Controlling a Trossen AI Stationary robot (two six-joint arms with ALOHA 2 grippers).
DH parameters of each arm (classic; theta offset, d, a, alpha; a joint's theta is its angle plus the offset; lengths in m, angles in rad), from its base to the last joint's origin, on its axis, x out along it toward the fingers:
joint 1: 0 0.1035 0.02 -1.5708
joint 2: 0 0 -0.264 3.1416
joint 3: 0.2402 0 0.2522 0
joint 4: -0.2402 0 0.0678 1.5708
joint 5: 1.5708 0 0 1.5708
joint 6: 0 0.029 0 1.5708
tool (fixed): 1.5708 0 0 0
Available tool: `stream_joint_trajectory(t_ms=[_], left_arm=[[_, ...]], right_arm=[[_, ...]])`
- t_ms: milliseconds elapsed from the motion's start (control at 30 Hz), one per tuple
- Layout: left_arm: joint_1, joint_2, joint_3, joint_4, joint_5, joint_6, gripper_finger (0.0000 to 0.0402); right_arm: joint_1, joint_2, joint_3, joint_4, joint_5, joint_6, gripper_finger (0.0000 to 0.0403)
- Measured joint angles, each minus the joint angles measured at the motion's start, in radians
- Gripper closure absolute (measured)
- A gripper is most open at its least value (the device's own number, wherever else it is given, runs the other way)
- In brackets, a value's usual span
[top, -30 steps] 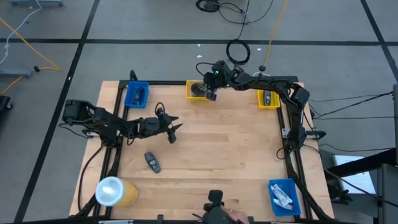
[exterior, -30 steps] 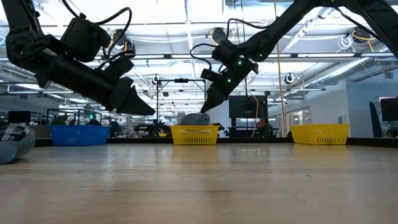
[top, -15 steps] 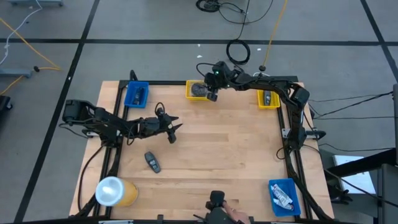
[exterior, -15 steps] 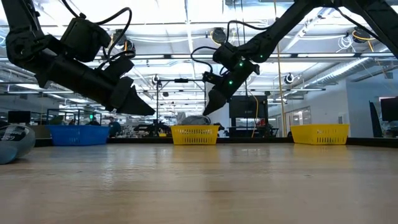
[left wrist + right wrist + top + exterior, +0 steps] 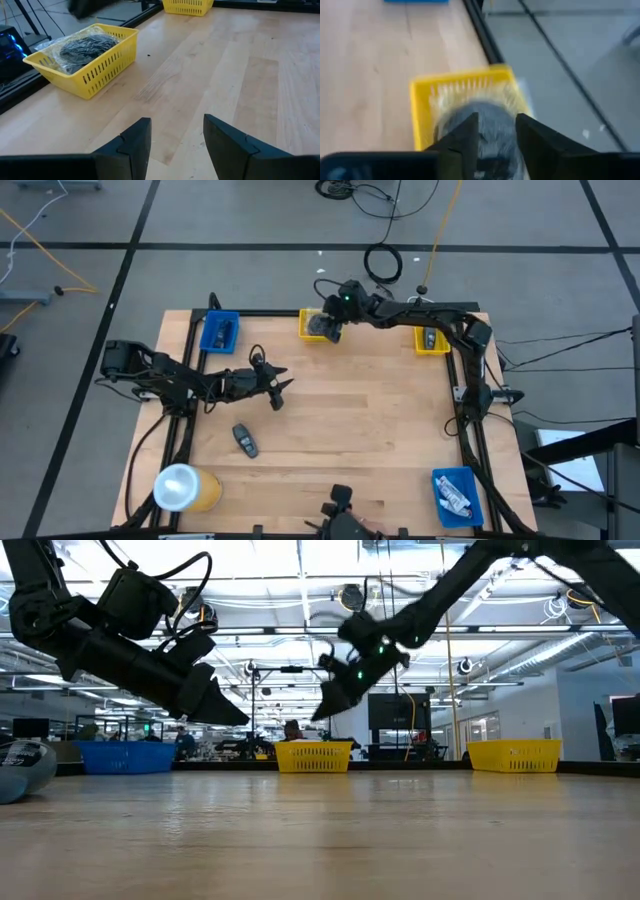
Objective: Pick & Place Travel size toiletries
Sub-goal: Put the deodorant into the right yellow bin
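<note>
– Checking the overhead first: where is your right hand (image 5: 333,332)?

– Over the yellow bin (image 5: 303,328) at the far edge of the surface (image 5: 350,430). The grey disc (image 5: 317,326) lies inside that bin. My left hand (image 5: 278,392) hovers over bare wood left of centre, and a black oblong piece (image 5: 244,440) lies loose on the surface, nearer the front.

– And from surface height?

– The right hand (image 5: 322,712) hangs above the yellow bin (image 5: 313,756), clear of its rim. The left hand (image 5: 225,712) is up in the air too, tilted downwards.

– Left wrist?

– Left hand (image 5: 176,127) released, fingers apart with nothing between them. Further off I can see the yellow bin (image 5: 95,75) with the grey disc (image 5: 82,47) in it (it looks wrapped in clear film).

– Right wrist?

– Right hand (image 5: 496,120) spread, and I judge it released: the grey disc (image 5: 480,109) shows below the gap, resting within the bin's yellow wall (image 5: 420,110).

– So how do you finish this well?

– I'd lift the right hand straight up with the fingers kept apart, so nothing snags the film or drags the bin. Only when it is clear of the rim would I swing away. The black oblong piece looks like my next pick.
</note>
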Motion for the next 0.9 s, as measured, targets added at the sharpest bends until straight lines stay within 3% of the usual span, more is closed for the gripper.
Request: stream_joint_trajectory(t_ms=[233,467,700,900], left_arm=[[0.000,0.000,0.000,0.001,0.000,-0.005,0.0222],[0.001,0.000,0.000,0.003,0.000,-0.006,0.0222],[0.001,0.000,0.000,0.000,0.000,-0.008,0.0222],[-0.017,-0.007,0.004,-0.102,0.008,0.005,0.0222]], right_arm=[[-0.010,0.100,-0.002,0.094,-0.006,0.025,0.0393],[-0.010,0.099,-0.001,0.082,-0.006,0.028,0.0384],[0.033,-0.010,-0.011,0.096,0.024,-0.013,0.0400],[0.181,-0.223,-0.275,0.263,0.023,-0.050,0.0402]])
